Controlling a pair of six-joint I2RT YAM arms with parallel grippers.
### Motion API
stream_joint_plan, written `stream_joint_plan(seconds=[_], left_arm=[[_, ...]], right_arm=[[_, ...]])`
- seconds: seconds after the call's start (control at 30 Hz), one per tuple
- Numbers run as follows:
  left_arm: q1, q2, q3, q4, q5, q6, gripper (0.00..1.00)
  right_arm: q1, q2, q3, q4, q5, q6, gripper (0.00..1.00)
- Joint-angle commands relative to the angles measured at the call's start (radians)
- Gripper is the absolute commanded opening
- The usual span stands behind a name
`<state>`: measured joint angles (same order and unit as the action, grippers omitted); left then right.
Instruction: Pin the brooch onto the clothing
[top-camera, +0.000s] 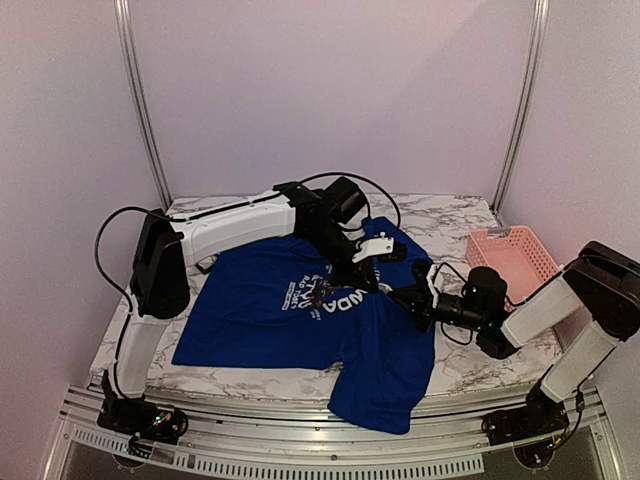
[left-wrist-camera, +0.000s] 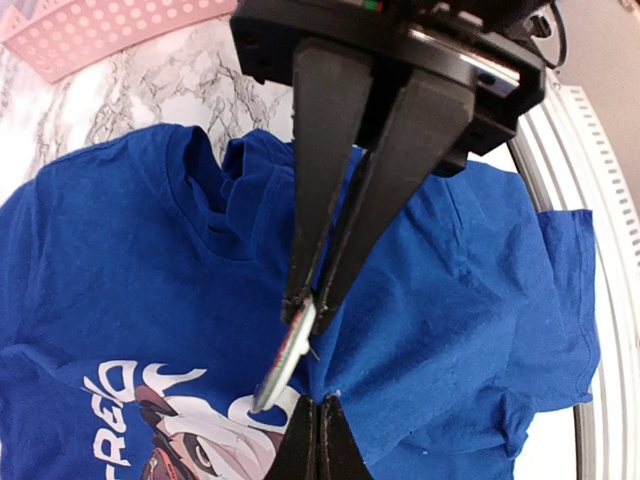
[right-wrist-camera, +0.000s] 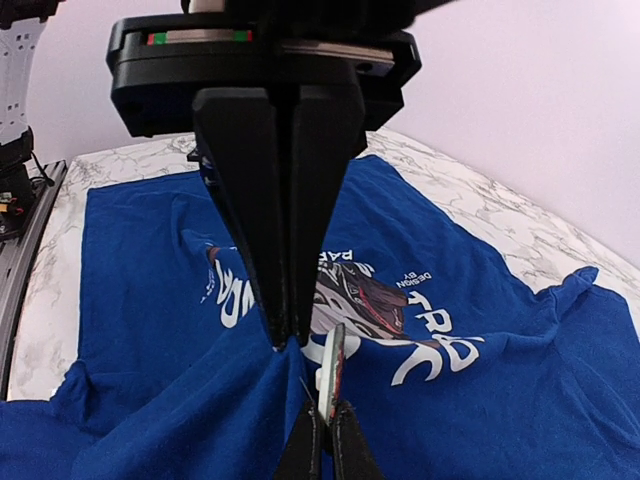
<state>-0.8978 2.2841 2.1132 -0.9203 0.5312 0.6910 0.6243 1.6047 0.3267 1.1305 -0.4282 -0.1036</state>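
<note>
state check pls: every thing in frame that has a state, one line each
Small round flat brooch: held edge-on by the right gripper, against the shirt, not visibly pinned.
Royal-blue T-shirt with panda print: spread print-up, rumpled, one fold pinched up beside the print.
Left gripper: jaws shut on a T-shirt fold.
Right gripper: jaws shut on the brooch.
Pink perforated plastic basket: upright, untouched.

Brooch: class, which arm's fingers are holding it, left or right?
The right gripper: its fingers clamp the brooch edge-on, whereas the left gripper pinches only a fold of the blue T-shirt.
</note>
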Motion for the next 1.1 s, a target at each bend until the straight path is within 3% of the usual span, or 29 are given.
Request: stream_joint_plan(seconds=[0.0, 0.23, 0.43, 1.07], left_arm=[[0.011, 0.014, 0.027, -0.002, 0.014, -0.021, 0.00], [0.011, 0.019, 0.047, -0.001, 0.027, -0.038, 0.00], [0.010, 0.000, 0.035, -0.066, 0.056, 0.030, 0.00], [0.015, 0.030, 0.071, -0.042, 0.048, -0.013, 0.00]], right_arm=[[0.019, -0.025, -0.019, 0.048, -0.010, -0.024, 0.00], [0.036, -0.015, -0.002, 0.013, 0.023, -0.061, 0.00], [0.036, -0.023, -0.003, -0.009, 0.172, -0.071, 0.00], [0.065, -0.048, -0.034, 0.046, 0.082, -0.139, 0.00]])
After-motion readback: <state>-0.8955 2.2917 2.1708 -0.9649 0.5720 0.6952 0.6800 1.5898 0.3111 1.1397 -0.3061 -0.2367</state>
